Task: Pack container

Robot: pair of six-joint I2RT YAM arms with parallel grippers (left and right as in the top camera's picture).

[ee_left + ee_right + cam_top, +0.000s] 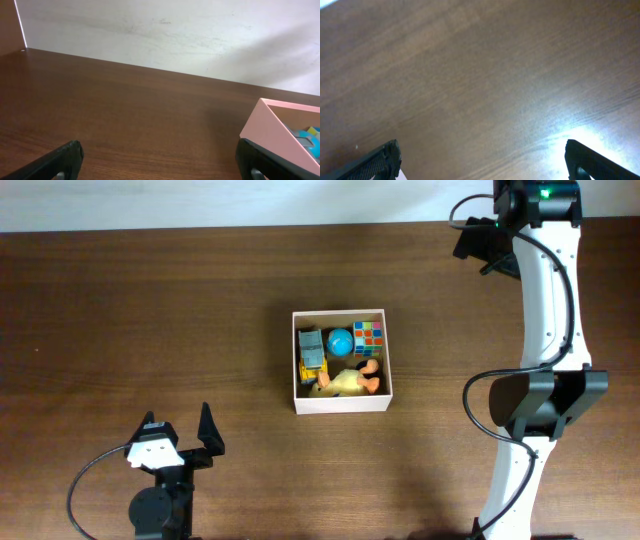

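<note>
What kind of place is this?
Likely a robotics lab bench: the left gripper and right arm stand at a brown wooden table by a plain white wall, with a container of toys on it.

Overhead downward, left wrist low, sharing container [340, 404]

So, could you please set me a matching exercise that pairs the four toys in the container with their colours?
All four lie in the container.

Things:
1. puzzle cube
2. ball
3. duck
4. toy truck

Colours:
A. yellow with orange parts
B. squares of many colours
C. grey and yellow
D. blue

Pairs: 1-B, 2-D, 3-A, 4-C.
</note>
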